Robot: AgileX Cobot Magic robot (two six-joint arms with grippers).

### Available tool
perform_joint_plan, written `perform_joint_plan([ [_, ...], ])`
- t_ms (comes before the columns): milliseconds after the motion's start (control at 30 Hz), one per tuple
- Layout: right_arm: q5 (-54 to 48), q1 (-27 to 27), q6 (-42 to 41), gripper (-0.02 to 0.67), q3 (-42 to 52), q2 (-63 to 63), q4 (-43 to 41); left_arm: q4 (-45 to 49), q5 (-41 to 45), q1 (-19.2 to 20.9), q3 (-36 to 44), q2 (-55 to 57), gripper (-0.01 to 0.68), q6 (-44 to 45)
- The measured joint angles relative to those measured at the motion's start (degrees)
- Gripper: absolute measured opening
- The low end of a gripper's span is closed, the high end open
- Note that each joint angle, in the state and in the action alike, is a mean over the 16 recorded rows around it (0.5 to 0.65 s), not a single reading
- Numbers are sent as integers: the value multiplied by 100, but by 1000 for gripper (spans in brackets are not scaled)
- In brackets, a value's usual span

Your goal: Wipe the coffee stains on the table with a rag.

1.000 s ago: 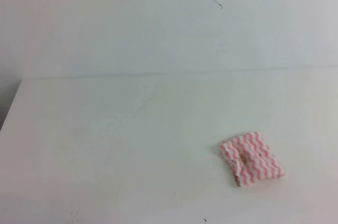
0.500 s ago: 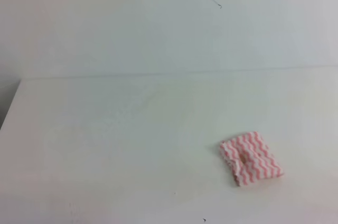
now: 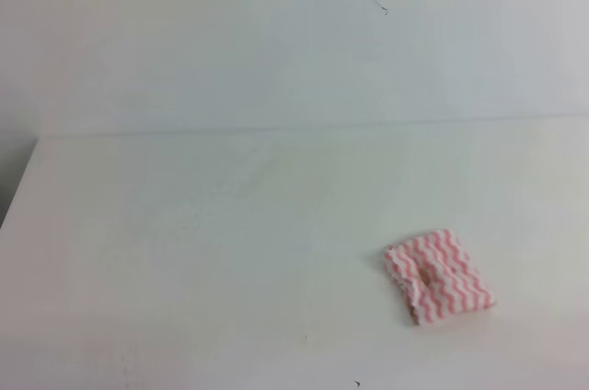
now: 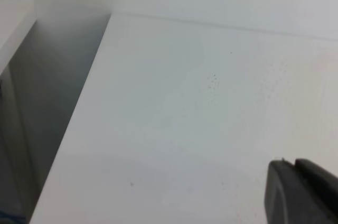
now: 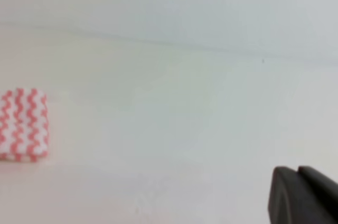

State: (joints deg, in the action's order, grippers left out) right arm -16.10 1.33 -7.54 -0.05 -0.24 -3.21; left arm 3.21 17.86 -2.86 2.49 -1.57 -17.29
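- The rag (image 3: 438, 276), pink and white in wavy stripes, lies loose on the table (image 3: 184, 252) toward the near right corner, a little crumpled, with a dimple pressed into its middle. Nothing holds it.
- From my right wrist view the rag (image 5: 23, 124) sits off to the left, well apart from my right claw (image 5: 299, 195).
- No coffee stains show in any view; I cannot tell whether a blot lies under the rag or is simply washed out in the glare.
- My right claw shows only two dark fingertips pressed together at the bottom edge, nothing between them. My left claw (image 4: 296, 189) reads the same: tips together, empty, over the left side of the desk.
- Risk: reaching with tips together would push the rag toward the near edge rather than take it. Cause: loose, light cloth on a smooth top.
- Risk: wiping the wrong patch. Cause: no visible stain to aim at.
- Risk: a pinch on one corner lets the cloth trail and smear.
- Surface: plain white, matte, faint specks near the left side.
- Room: white wall (image 3: 276, 40) behind the far edge; a dark gap (image 4: 47, 102) runs beside the left edge.
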Motion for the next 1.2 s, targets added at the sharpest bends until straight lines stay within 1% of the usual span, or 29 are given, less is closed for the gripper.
perform_joint_plan([
  [233,-114,173,2,0,53,-18,-9,0,0,0,0,0,0,0],
  [933,-96,178,11,0,55,-18,-14,0,0,0,0,0,0,0],
  [1200,-161,178,373,0,52,-18,101,-1,0,0,0,0,0,0],
])
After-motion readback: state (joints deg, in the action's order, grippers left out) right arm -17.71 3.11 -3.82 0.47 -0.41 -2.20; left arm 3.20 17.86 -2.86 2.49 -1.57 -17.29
